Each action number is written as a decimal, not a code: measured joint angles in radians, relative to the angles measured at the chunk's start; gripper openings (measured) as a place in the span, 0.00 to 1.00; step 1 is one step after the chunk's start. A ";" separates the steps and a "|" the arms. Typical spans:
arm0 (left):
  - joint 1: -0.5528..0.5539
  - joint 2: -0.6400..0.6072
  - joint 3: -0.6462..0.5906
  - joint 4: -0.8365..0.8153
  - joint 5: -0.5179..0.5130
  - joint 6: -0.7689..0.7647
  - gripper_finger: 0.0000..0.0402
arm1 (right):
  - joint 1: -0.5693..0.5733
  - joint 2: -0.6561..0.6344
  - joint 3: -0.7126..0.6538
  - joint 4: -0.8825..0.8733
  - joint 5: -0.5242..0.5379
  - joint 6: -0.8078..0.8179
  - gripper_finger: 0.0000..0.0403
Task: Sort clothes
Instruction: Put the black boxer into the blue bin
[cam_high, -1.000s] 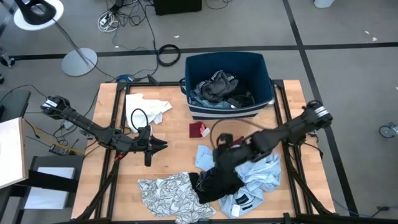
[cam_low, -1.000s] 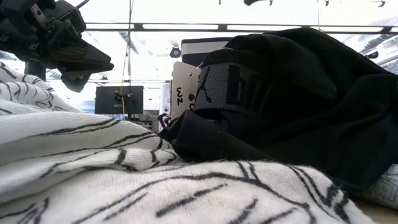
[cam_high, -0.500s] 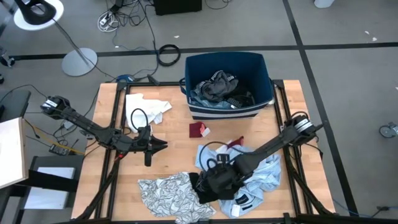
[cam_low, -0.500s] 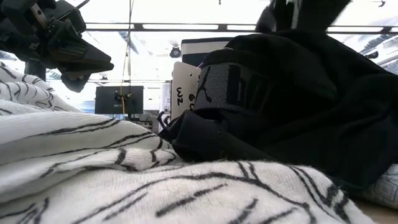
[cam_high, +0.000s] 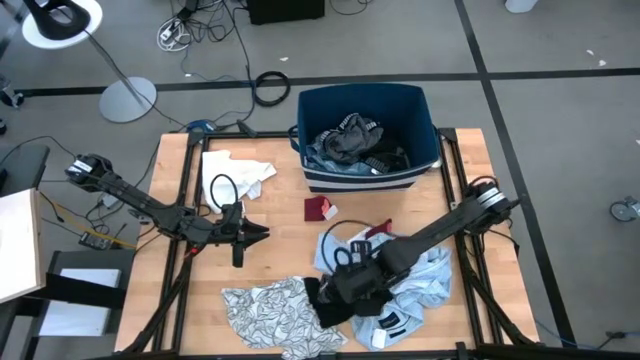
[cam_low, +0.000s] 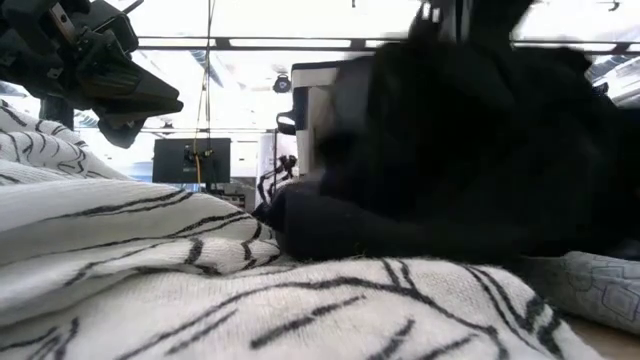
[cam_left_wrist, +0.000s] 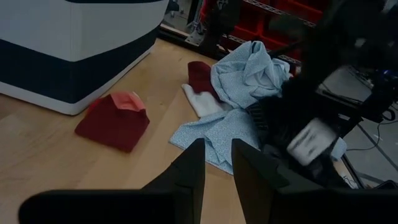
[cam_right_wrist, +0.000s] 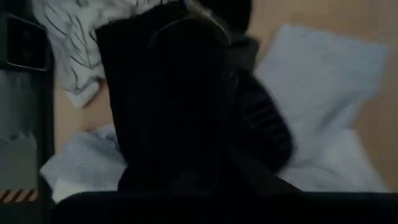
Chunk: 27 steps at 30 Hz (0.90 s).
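Observation:
A black garment (cam_high: 328, 306) lies near the table's front edge, partly on a white leaf-print piece (cam_high: 268, 312) and beside a light blue cloth (cam_high: 425, 272). My right gripper (cam_high: 347, 288) points steeply down into the black garment (cam_right_wrist: 180, 106), shut on it, with its fingers buried in the cloth. At the left middle, my left gripper (cam_left_wrist: 216, 146) hovers open with nothing between its fingers. A small red piece (cam_high: 320, 208) and a white cloth (cam_high: 236, 172) lie flat on the table. Further garments fill the dark blue bin (cam_high: 432, 130). My right gripper comes at the black garment's upper bunched part (cam_high: 340, 298) from above, slanting from the table's right. The dark cloth and the gripper itself hide the fingers, so the part and the layers cannot be told. The garment's lower part rests on the table and the leaf-print piece (cam_low: 200, 270).
The bin stands at the table's far edge, right of centre. The light blue cloth (cam_left_wrist: 249, 74) spreads over the right near part, with a small red and white piece (cam_left_wrist: 200, 87) at its edge. Bare wood lies between my left gripper (cam_high: 262, 233) and the red piece (cam_left_wrist: 115, 118).
My right gripper has gone down and toward the near-left, tipping steeper, onto the black garment. The garment's upper part has shifted: in the low view it now blurs and its white tag no longer shows.

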 joint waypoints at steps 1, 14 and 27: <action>0.000 0.000 0.000 0.001 0.000 0.001 0.21 | 0.000 -0.020 0.018 -0.025 0.022 -0.005 0.02; 0.000 0.000 0.000 0.006 0.000 0.011 0.21 | -0.056 -0.326 0.247 -0.040 0.542 -0.241 0.01; 0.000 0.000 0.000 0.006 -0.024 0.018 0.21 | -0.405 -0.486 0.308 0.535 0.629 -0.913 0.01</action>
